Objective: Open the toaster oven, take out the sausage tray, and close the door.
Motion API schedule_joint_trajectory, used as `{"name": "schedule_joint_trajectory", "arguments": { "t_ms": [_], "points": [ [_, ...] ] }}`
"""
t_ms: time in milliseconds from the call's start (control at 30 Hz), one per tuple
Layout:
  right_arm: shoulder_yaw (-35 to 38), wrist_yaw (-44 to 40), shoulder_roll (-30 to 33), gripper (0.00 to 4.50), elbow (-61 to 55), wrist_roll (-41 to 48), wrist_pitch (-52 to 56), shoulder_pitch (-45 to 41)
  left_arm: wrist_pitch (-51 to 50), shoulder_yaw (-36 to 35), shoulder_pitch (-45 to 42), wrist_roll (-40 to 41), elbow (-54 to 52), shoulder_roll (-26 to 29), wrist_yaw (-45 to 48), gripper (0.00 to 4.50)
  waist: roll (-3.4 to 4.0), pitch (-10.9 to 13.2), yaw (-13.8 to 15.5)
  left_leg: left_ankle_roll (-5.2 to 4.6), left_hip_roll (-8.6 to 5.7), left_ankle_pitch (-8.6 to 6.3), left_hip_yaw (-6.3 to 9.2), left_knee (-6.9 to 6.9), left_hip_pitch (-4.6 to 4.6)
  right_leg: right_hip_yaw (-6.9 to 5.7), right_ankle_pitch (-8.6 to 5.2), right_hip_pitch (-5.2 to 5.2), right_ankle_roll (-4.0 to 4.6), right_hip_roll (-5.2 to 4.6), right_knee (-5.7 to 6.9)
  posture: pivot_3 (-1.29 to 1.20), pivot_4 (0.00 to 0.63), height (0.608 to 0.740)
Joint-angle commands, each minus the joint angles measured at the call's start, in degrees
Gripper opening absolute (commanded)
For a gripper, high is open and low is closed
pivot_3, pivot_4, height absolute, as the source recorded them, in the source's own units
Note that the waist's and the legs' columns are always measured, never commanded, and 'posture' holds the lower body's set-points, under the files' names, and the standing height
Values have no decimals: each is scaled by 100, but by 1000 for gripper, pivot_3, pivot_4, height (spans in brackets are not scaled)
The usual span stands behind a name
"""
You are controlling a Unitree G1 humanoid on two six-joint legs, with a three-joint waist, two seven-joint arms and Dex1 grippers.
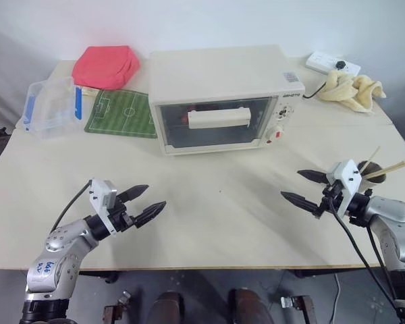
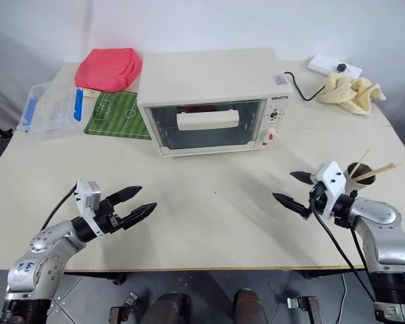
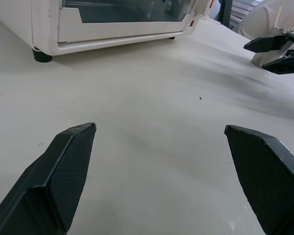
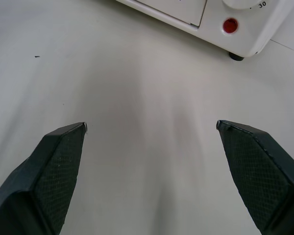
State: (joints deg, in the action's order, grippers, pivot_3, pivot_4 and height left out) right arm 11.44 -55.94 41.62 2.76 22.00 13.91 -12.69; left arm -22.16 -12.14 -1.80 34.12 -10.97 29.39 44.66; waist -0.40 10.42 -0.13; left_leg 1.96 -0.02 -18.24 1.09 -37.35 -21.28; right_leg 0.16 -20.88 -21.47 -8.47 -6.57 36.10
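**Opening the door: approach notes**

Hovering near, left hand [image 1: 140,204] and right hand [image 1: 302,187] both spread wide, empty, above the desk [image 1: 216,223]. Farther back, centre: toaster oven [image 1: 223,94], door [image 1: 212,125] shut. Advise one hand reach the bar handle [image 1: 219,119], pinch it squarely, and pull down slowly. Sausage tray presumably inside; cannot confirm.

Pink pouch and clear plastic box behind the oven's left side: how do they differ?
The pink pouch is soft, opaque and puffy; the clear plastic box is rigid, see-through and has blue clips. The pouch sits farther back, overlapping the far edge of the green pitch mat; the box lies beside the mat, nearer the table's left edge. Both rest untouched on the table.
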Motion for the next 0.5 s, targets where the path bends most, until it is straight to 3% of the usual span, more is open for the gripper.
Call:
{"name": "schedule_joint_trajectory", "arguments": {
  "t_ms": [33,300,500],
  "points": [
    [-6,28,-38,4445,-57,44,-5,-108,197,-4,-4,-129,-202,79,37,4500,0,0,0,0,0,0,0,0,0,0,0,0,0,0,0,0,150,740],
    [-483,-85,-108,4445,-235,65,404,-633,-13,-220,-76,62,-294,-37,-348,4500,0,0,-12,0,2,0,3,-2,0,0,0,-4,0,0,8,0,150,740],
    [-983,-284,-524,4445,77,187,879,-1907,-335,-445,-18,468,-749,-131,-672,4500,0,0,-70,1,7,0,24,-10,1,2,0,-8,0,0,16,0,150,740]
  ]
}}
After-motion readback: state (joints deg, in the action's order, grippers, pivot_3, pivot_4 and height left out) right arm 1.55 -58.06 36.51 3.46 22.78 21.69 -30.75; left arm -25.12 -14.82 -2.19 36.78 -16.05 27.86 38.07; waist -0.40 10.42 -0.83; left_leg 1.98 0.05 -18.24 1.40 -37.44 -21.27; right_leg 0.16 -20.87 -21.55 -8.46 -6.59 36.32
